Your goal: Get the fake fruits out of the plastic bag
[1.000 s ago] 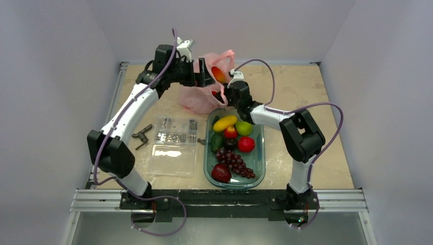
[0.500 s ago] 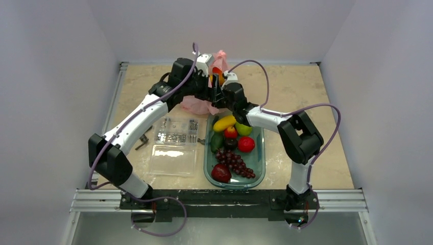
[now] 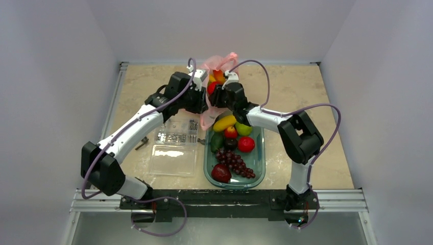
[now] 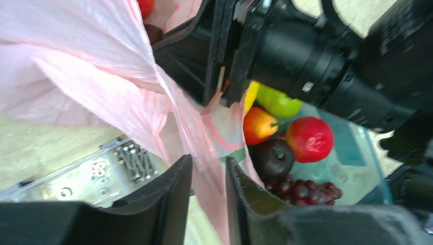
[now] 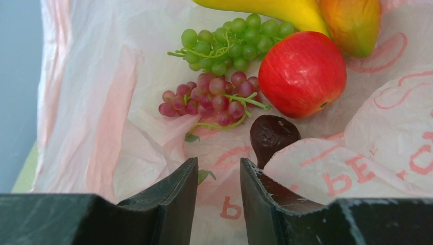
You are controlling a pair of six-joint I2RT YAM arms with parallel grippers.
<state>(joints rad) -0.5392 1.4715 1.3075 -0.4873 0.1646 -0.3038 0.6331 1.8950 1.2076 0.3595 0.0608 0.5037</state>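
Observation:
The pink plastic bag [image 3: 210, 117] hangs off the table between my two grippers, above the tray's far end. My left gripper [image 4: 208, 161] has its fingers close together, with a fold of the bag [image 4: 102, 51] pinched between them. My right gripper [image 5: 218, 164] is part open and looks into the bag. Inside lie the fake fruits: a yellow banana [image 5: 270, 10], a mango [image 5: 352, 23], a red apple [image 5: 302, 74], green grapes [image 5: 230, 43], a reddish grape bunch [image 5: 212, 99] and a dark plum [image 5: 273, 133]. From above, red and orange fruit [image 3: 214, 81] shows through the bag.
A green tray [image 3: 260, 171] in front of the bag holds several other fruits and a dark grape bunch [image 3: 235, 163]. Left of it stand a clear screw box [image 3: 176, 131] and its open lid [image 3: 172, 159]. A small dark tool [image 3: 140, 143] lies beside my left arm.
My left arm has swung from behind the bag to its near side, and its wide-open jaws have closed on the film. The bag has risen and bunched up between both grippers.

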